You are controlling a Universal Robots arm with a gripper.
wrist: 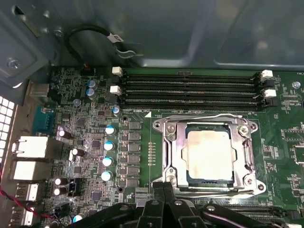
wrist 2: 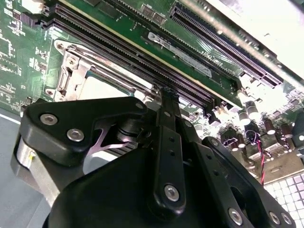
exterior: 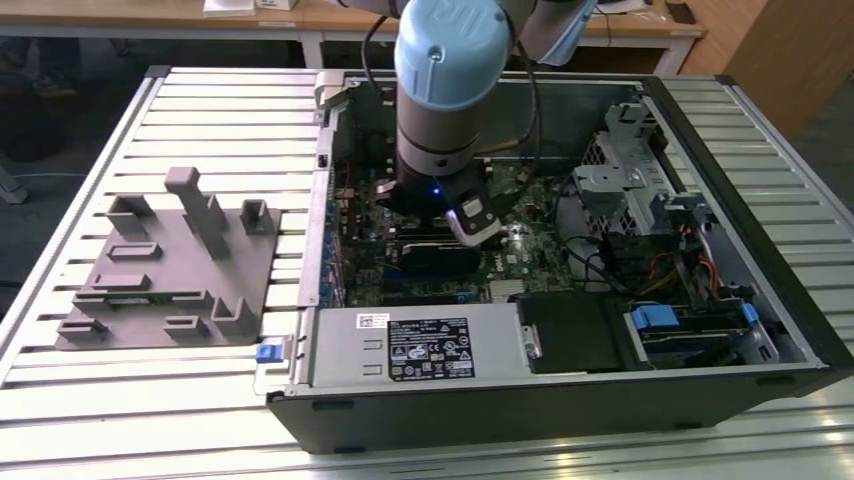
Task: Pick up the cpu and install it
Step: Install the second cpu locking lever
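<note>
Looking at your first wrist view: cpu (wrist: 209, 157) sits flat inside socket frame (wrist: 167, 156) on motherboard (wrist: 90, 142), pale top facing up, just past gripper (wrist: 164, 190) tips. Fingers pressed together, nothing between them, same in second wrist view. Exterior view has your arm reaching down into computer case (exterior: 747, 330), grey fixture (exterior: 167, 270) well apart at that view's left.

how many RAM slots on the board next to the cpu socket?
4 RAM slots, stacked in parallel rows along the socket frame edge away from the gripper, in the first wrist view. The cpu sits inside that frame.
</note>
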